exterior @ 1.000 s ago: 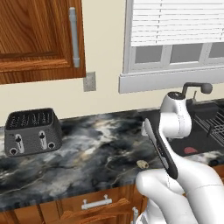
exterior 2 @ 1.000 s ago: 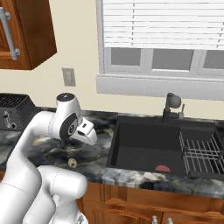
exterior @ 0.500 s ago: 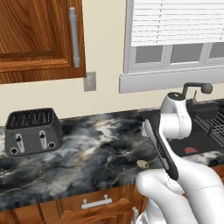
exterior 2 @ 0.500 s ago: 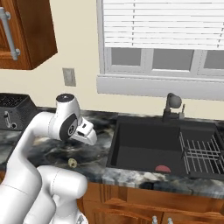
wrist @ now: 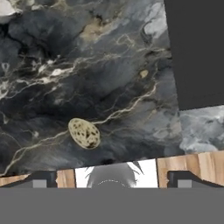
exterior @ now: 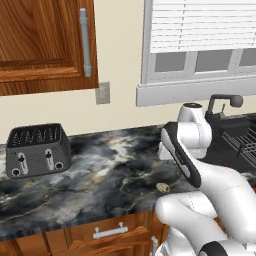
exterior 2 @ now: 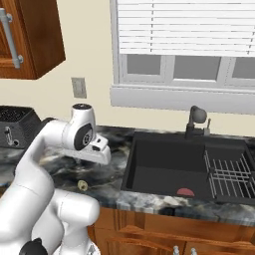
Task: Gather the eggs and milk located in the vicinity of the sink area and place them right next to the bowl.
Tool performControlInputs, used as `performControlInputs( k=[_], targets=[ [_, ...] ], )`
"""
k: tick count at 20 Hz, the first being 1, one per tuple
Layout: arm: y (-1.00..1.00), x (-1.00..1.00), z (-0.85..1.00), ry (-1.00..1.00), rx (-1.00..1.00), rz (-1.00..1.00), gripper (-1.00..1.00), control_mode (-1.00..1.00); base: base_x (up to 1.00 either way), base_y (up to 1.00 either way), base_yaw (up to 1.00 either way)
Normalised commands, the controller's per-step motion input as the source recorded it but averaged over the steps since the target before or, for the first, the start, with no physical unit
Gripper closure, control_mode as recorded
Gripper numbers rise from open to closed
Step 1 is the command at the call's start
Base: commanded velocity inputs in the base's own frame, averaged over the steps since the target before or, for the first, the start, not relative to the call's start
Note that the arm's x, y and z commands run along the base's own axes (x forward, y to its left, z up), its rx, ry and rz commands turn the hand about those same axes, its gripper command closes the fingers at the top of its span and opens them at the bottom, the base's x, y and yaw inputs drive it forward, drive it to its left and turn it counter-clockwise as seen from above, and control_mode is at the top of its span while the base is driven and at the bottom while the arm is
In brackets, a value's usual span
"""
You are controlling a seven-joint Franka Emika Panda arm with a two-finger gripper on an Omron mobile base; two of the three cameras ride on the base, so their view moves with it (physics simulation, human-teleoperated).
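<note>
**Lining up over the egg near the counter's front edge**

Best handled by centring first, then descending. In the hand view, egg (wrist: 84,133) sits left of the midline between the two dark finger tips (wrist: 43,180), so a sideways shift toward it comes before any drop. Oval, smooth and small, likely to roll or squirt out under an off-centre pinch; worth closing across the short axis, with the pads low on the shell and pressure kept gentle. Long axis runs slantwise in the hand view, so a slight wrist roll probably helps. Marble counter (exterior: 110,175) flat and bare around the egg, nothing crowding the approach.

Gripper (wrist: 112,181) poised above the counter, not touching the egg, nothing between the fingers; tips set well apart at the bottom of the hand view, so jaws wide.

Egg lying on the counter close to its front edge, speckled pale tan, also seen at (exterior: 162,187) and (exterior 2: 82,185). Sink (exterior 2: 169,164) just beside, off to the robot's right, with a flat red piece (exterior 2: 186,192) on its floor and a wire rack (exterior 2: 229,172) further right. Toaster (exterior: 37,150) well apart on the left. Milk and bowl not made out here.
</note>
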Motion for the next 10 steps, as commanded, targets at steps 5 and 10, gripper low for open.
performControlInputs(
  k=[5, 10],
  targets=[
    [0.07, 0.20, -0.14, 0.10, 0.00, 0.13, -1.00, -1.00, 0.00, 0.00, 0.00],
    [0.04, 0.00, -0.53, -0.06, 0.05, 0.02, -1.00, -1.00, 0.00, 0.00, 0.00]
  ],
)
